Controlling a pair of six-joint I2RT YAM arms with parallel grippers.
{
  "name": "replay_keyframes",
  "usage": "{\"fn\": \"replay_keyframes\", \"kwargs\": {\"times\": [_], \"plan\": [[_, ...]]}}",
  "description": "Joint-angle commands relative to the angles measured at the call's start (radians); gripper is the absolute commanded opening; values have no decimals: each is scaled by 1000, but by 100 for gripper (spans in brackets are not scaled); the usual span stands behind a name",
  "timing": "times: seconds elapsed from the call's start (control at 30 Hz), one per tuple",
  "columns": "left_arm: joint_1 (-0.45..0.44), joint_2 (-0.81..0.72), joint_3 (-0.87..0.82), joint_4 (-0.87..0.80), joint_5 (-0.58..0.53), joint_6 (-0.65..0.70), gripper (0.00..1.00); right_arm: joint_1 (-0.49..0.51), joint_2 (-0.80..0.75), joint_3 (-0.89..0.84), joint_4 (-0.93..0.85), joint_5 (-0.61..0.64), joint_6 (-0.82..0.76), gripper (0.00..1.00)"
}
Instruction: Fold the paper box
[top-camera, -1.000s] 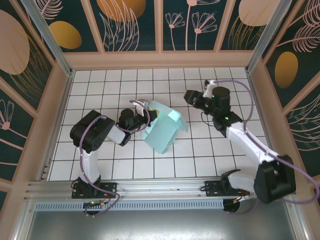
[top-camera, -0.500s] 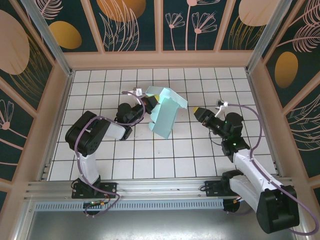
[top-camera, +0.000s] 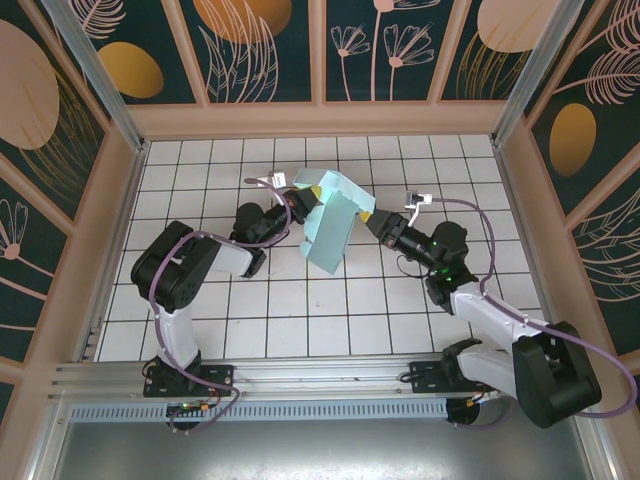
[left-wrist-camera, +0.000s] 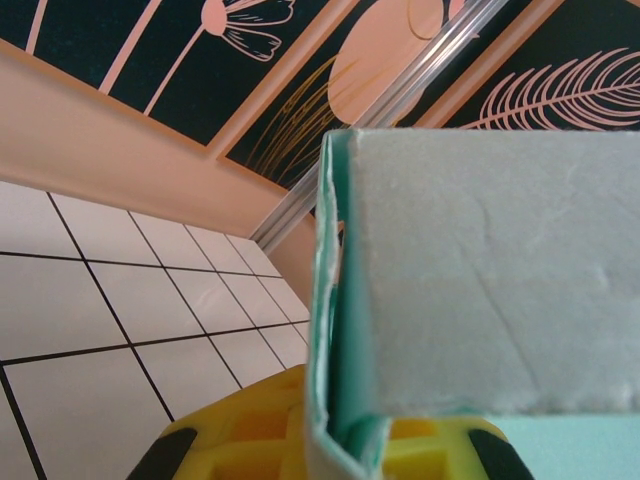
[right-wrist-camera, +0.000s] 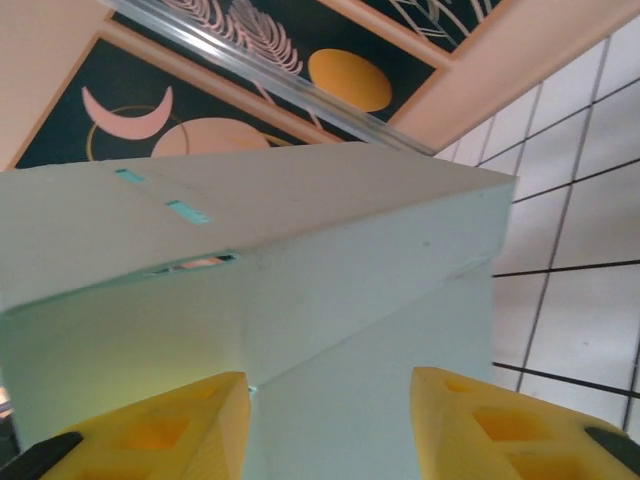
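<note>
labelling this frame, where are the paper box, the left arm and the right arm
paper box (top-camera: 333, 232), top view, its long front panel
left arm (top-camera: 178, 268), top view, its black elbow joint
right arm (top-camera: 488, 312), top view, its white forearm link

Top view is lit evenly and brightly from overhead; only soft, faint shadows are cast beneath the arms onto the tiled table (top-camera: 300, 330). No harsh glare is noted. In the wrist views the paper box (left-wrist-camera: 500, 270) and yellow fingers (right-wrist-camera: 150, 435) are rendered soft, out of focus at close range.
</note>
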Motion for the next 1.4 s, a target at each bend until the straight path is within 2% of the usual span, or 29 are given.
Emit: {"fn": "replay_keyframes", "kwargs": {"times": [0.0, 0.17, 0.4, 0.7, 0.9, 0.97, 1.03, 1.1, 1.37], "plan": [[1, -21, 12, 10, 4, 18, 0, 9, -1, 15, 143, -27, 39, 48], [2, -2, 24, 11, 0, 6, 0, 11, 16, -28, 276, -1, 108, 51], [1, 4, 40, -16, 15, 31, 0, 43, 61, -12, 220, 34, 95, 47], [1, -4, 24, -39, -4, 71, 0, 47, 108, -6, 188, 43, 92, 31], [1, -15, 13, -69, -18, 109, 0, 50, 87, 8, 97, 63, 58, 19], [1, -17, 11, -81, -27, 121, 0, 51, 70, 15, 66, 76, 39, 21], [0, -20, 12, -91, -30, 130, 0, 52, 50, 11, 65, 94, 32, 31], [0, -16, 12, -93, -31, 135, 0, 51, 29, 5, 65, 118, 30, 36], [1, -5, 14, -83, -14, 133, 0, 42, 15, 4, 62, 175, 45, 37]]}}
